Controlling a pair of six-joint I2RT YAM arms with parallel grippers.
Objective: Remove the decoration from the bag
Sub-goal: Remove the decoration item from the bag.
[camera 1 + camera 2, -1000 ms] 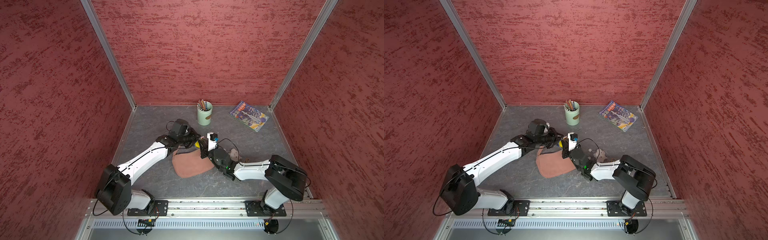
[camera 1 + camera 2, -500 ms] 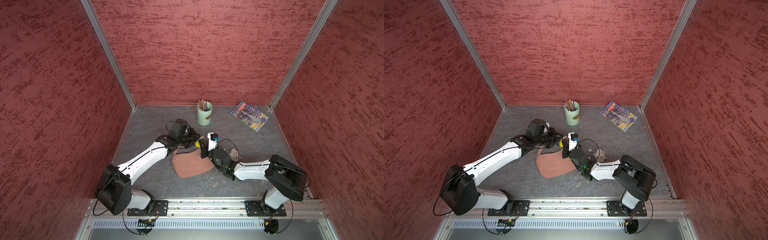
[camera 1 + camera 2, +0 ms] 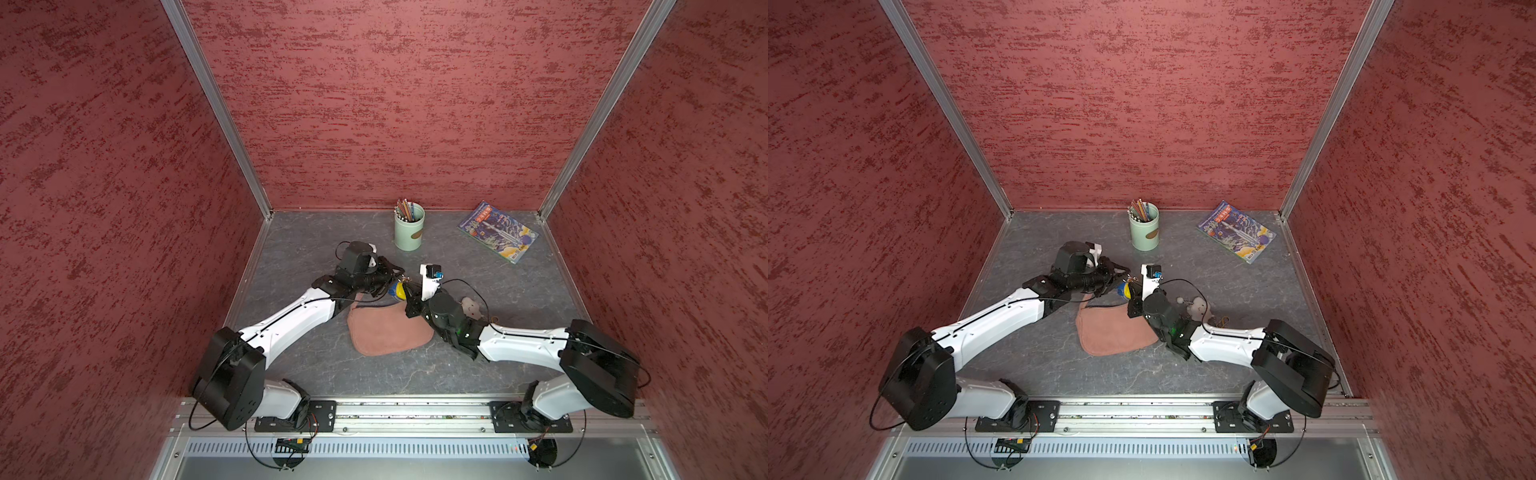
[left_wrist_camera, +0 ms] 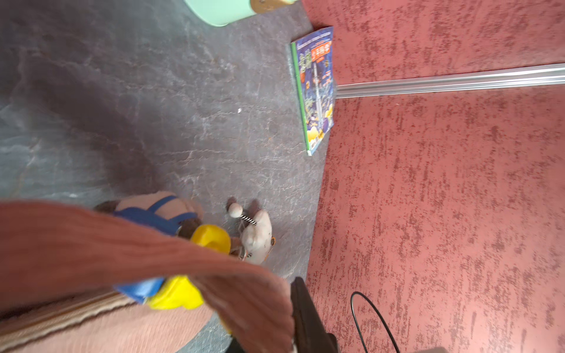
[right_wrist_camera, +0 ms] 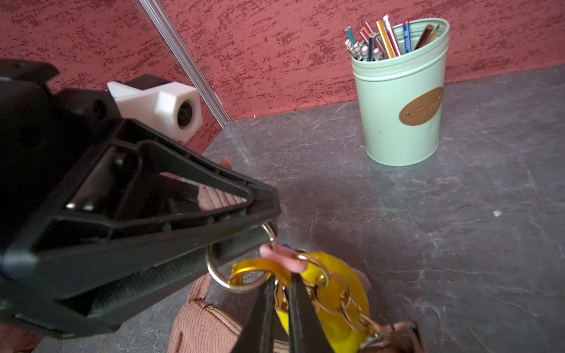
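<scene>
Soft, limp bag [image 3: 388, 332] lay mid bench [image 3: 519, 282]; left hand [image 5: 270, 224] pinched a silver ring [image 5: 215, 279], right hand [image 5: 281, 279] clamped the small, likely slippery gold clasp [image 5: 244, 267] by the yellow decoration [image 5: 342, 266], probably the best hold.

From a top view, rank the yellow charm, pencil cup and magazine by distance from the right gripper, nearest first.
1. Yellow charm, at the right gripper's tips.
2. Pencil cup, toward the back wall.
3. Magazine, back right corner.

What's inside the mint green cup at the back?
Colored pencils stand in the mint green cup, tips and eraser ends above the rim. Their lower parts and the cup's bottom are hidden by its wall.
</scene>
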